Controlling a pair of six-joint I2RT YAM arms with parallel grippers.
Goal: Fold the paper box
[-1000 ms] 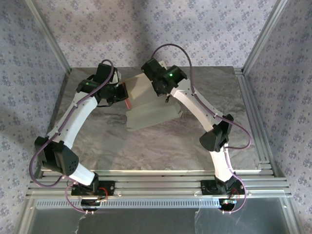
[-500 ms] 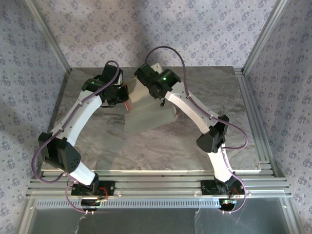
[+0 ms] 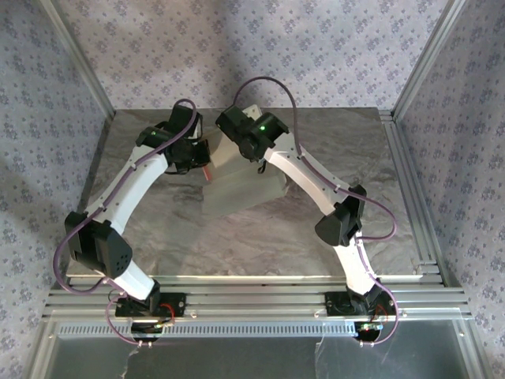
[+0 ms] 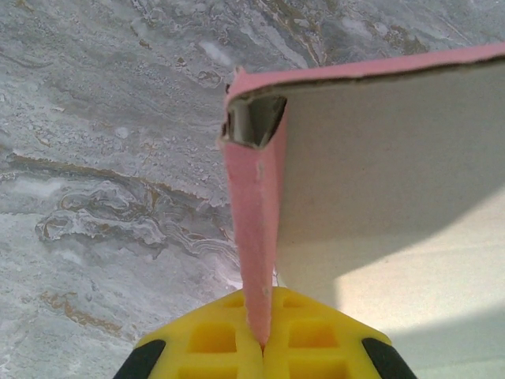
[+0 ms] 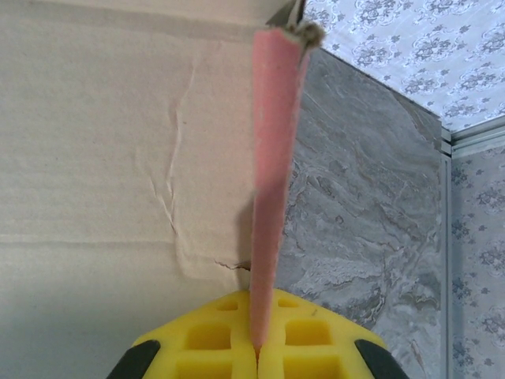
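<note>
Over the last second I am swinging my right arm leftward and drawing my left arm slightly inward, so both wrists are crowding closer over the paper box at the far middle of the tabletop. My left gripper is clamping a pink edge of the paper box, with the pale inner face spreading off to the right in that wrist view. My right gripper is pinching another pink edge, with creased pale cardboard lying to its left. The paper box is sitting between my two wrists, pale side up.
</note>
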